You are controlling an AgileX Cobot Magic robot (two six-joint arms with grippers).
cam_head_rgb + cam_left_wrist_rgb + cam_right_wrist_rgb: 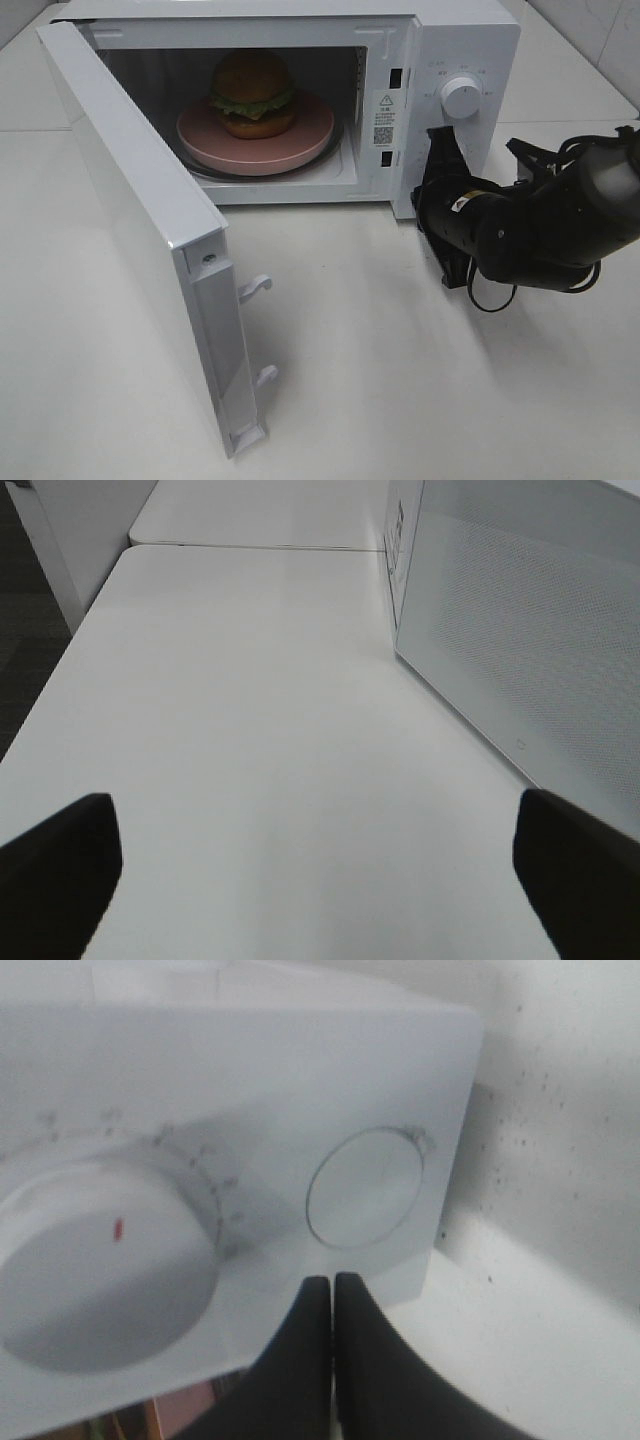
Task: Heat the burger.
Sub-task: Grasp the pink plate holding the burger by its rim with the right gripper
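The burger [252, 92], with brown buns and green lettuce, sits on a round pink plate [300, 148] inside the white microwave [470, 40]. Its door [130, 210] stands swung wide open to the left. My right gripper [440, 140] is shut with nothing in it, its tip against the control panel just below the dial [461, 97]. In the right wrist view the shut fingers [333, 1290] point at a round button [365, 1187] beside the dial [100, 1250]. My left gripper [312, 820] is open over bare table beside a white perforated panel [530, 610] of the microwave.
The white table [400, 380] extends in front of the microwave. Two door latches [255, 288] stick out from the open door's edge. The right arm [540, 225] lies low along the table at the right. A tiled wall rises at the back right.
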